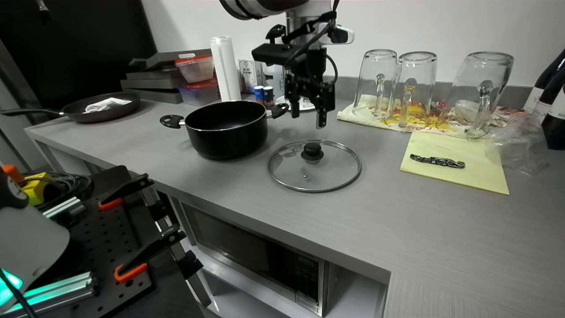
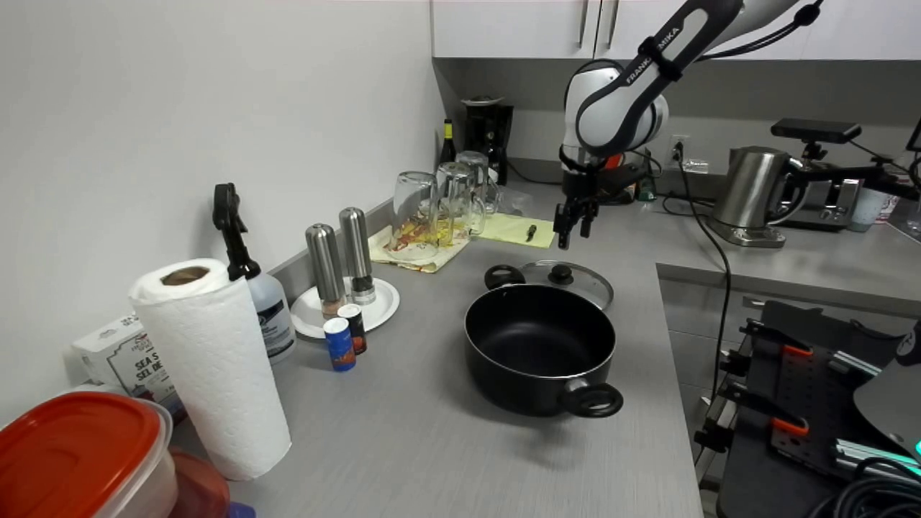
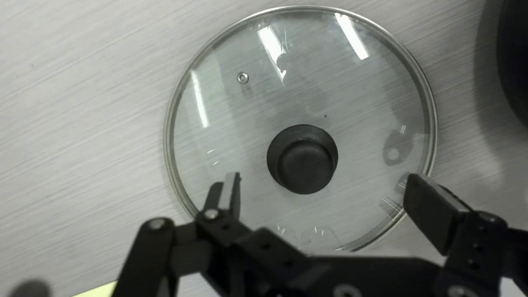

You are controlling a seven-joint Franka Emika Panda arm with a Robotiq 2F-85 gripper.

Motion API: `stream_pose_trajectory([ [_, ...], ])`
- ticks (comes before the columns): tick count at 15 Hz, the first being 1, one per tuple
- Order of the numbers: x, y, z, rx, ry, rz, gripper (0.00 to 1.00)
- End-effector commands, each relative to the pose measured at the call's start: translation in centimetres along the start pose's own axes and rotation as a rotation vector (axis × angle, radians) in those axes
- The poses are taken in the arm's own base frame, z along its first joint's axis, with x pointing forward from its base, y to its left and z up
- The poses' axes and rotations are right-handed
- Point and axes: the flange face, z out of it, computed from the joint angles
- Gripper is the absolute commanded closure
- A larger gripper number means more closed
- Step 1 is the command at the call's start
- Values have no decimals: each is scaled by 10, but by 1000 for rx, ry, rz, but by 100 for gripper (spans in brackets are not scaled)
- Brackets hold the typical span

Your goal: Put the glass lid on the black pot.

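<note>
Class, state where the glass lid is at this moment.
In an exterior view, the glass lid lies on the grey counter, right of the black pot, below the claw.

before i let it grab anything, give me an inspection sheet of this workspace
Surface: grey counter, finely streaked
Job's things: glass lid flat on the counter, knob up; black pot beside it, uncovered, not touching
Clutter: glass mugs on patterned cloth; dark chain-like item on yellow sheet
Hand: open, raised near the glass lid, holding nothing
Cables: black cord hangs past the counter edge in an exterior view
Surroundings: microwave below the counter; steel kettle on it
</note>
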Motion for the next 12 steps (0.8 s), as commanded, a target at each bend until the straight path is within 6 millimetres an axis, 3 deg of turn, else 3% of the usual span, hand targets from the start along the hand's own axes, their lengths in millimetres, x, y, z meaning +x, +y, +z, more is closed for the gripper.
stream_pose_trajectory([
  [1, 24, 3, 22, 12, 14, 8, 0],
  [12, 49, 5, 68, 0, -21, 20, 0],
])
